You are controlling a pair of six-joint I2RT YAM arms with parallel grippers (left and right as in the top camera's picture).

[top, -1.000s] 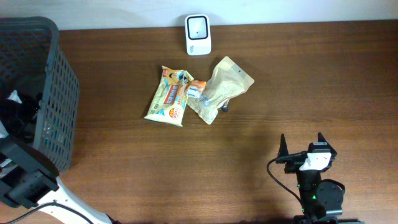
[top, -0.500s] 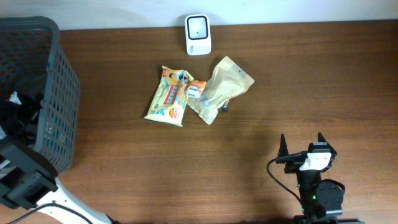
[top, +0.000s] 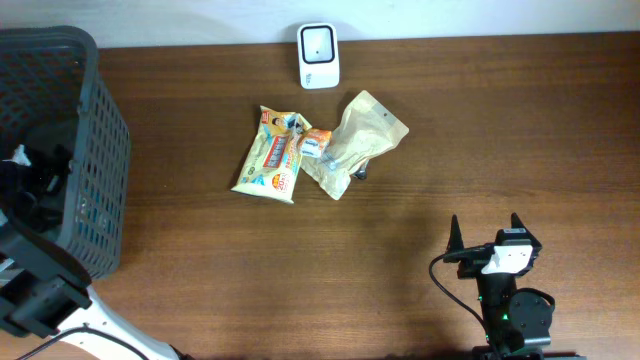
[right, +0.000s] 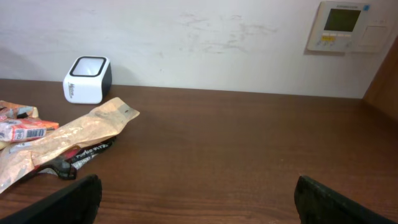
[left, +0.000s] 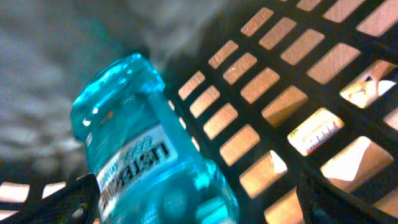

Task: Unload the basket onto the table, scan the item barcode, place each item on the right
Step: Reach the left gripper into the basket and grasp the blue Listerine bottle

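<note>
Left wrist view: left hand [left: 196,186] is held open wide inside basket [left: 281,62]; blue bottle [left: 137,143] is seen just ahead. Right hand [top: 485,230] is open; snack packets [top: 272,155] and scanner [top: 319,55] are recorded on desk [top: 450,130], well ahead-left.

The translucent blue plastic bottle [left: 137,149] runs off the left wrist view's lower edge, with the background blurred at upper left. Overhead, the dark mesh plastic basket [top: 100,150] is cut by the left edge.
</note>
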